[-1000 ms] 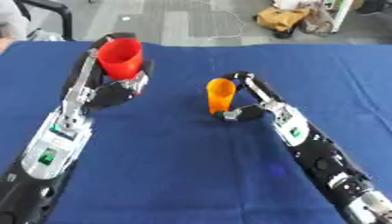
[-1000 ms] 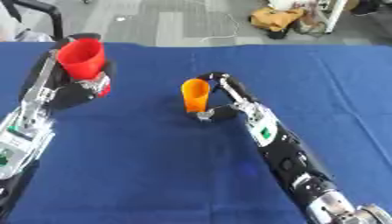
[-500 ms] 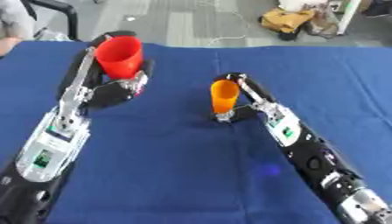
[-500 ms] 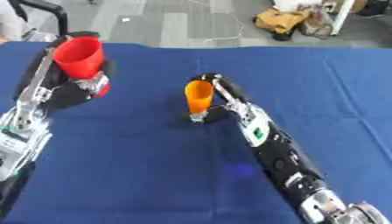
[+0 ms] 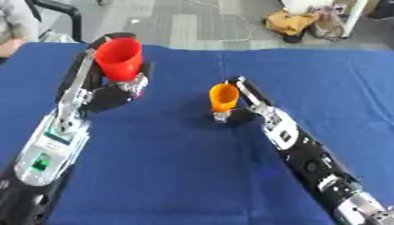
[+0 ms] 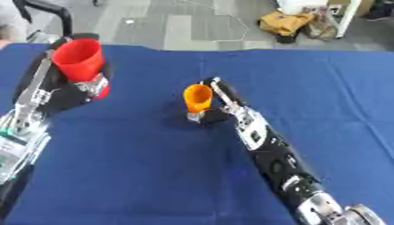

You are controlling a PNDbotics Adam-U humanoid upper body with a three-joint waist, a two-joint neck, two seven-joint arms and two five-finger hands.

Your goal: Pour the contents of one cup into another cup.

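Covering the whole work area in the left eye view is a blue cloth table, and beyond its far edge lies grey floor with a thin cable, a yellow bag and a black chair at the upper left. The left hand has its fingers curled round the red cup, held upright near the table's far left; the cup's base is hidden by the hand. The right hand grips the orange cup near the middle of the table, mouth up and leaning slightly; whether it rests on the cloth I cannot tell. What either cup contains cannot be seen. Both black arms run off the lower edge. Looking through the right eye view, the same scene sits shifted left: the red cup is well apart from the orange cup, bare blue cloth between them, and the left arm is cut off by the left edge.
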